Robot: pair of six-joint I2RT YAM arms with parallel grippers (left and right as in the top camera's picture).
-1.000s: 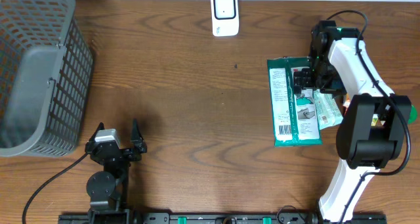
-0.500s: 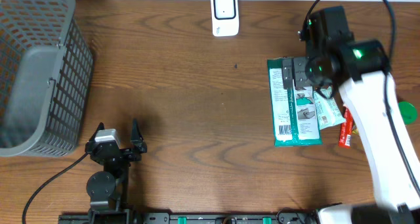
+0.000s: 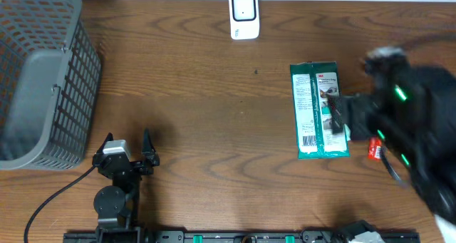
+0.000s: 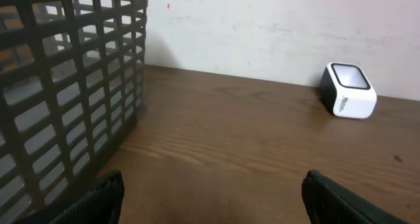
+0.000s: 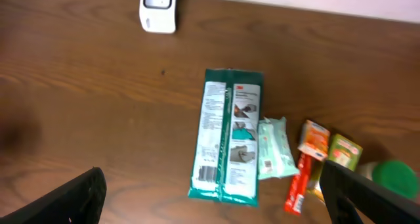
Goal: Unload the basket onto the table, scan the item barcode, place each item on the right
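A green packet (image 3: 318,111) lies flat on the table at the right, with its barcode (image 3: 308,138) at the lower left corner. In the right wrist view the packet (image 5: 226,135) and its barcode (image 5: 208,173) lie below my right gripper (image 5: 213,191), which hangs high above them, open and empty. From overhead that right arm (image 3: 410,122) is a blur beside the packet. The white scanner (image 3: 244,15) stands at the table's far edge. My left gripper (image 3: 128,142) rests open near the front left, its jaws (image 4: 213,184) wide apart with nothing between them.
A grey mesh basket (image 3: 39,79) fills the far left corner and shows beside my left gripper (image 4: 59,92). Right of the packet lie a pale green wipes pack (image 5: 275,148), a red-orange packet (image 5: 305,165), a small green box (image 5: 344,152) and a green lid (image 5: 394,178).
My right arm has lifted off the green packet and swung toward the front right, blurred now. The packet has stayed where it lay. The left arm has not moved.
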